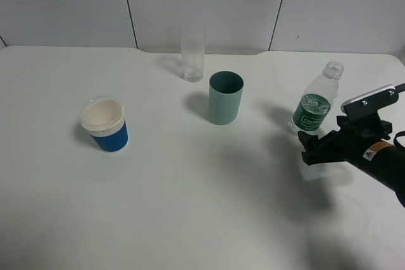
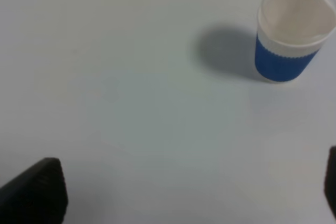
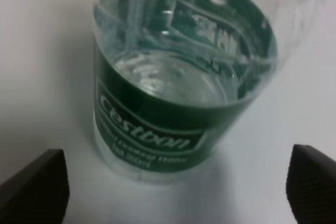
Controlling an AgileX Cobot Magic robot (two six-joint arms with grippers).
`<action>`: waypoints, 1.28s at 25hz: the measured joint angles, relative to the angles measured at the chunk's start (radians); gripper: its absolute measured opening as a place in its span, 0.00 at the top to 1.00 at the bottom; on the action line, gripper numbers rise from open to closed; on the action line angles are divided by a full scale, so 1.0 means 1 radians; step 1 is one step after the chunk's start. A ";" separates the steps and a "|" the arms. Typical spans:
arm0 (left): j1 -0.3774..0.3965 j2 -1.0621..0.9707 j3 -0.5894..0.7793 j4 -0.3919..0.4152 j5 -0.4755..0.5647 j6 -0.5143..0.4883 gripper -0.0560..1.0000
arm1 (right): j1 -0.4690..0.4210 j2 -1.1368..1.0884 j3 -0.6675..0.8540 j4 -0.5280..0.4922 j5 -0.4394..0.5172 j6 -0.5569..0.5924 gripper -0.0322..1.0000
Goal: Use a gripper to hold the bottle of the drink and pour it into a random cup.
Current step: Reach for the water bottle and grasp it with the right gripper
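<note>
Right now right gripper (image 1: 309,148) wide open just short of the upright bottle (image 1: 314,107); light, thin, slippery plastic, probably squashy, so take the labelled midsection.

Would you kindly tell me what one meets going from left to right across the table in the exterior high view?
Blue cup with white rim, tall clear glass, teal-green cup, bottle of the drink.

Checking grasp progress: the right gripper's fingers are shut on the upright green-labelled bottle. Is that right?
No. The right gripper has its fingers open on either side of the upright green-labelled bottle, not touching it; the right wrist view shows the gaps.
</note>
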 joint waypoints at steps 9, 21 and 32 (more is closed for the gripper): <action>0.000 0.000 0.000 0.000 0.000 0.000 0.01 | 0.000 0.001 -0.024 -0.001 0.000 -0.003 0.18; 0.000 0.000 0.000 0.000 0.001 0.000 0.01 | 0.000 0.002 -0.074 -0.026 0.000 -0.003 0.18; 0.000 0.000 0.000 0.000 0.001 0.000 0.01 | 0.000 0.002 -0.118 -0.055 0.000 0.015 0.18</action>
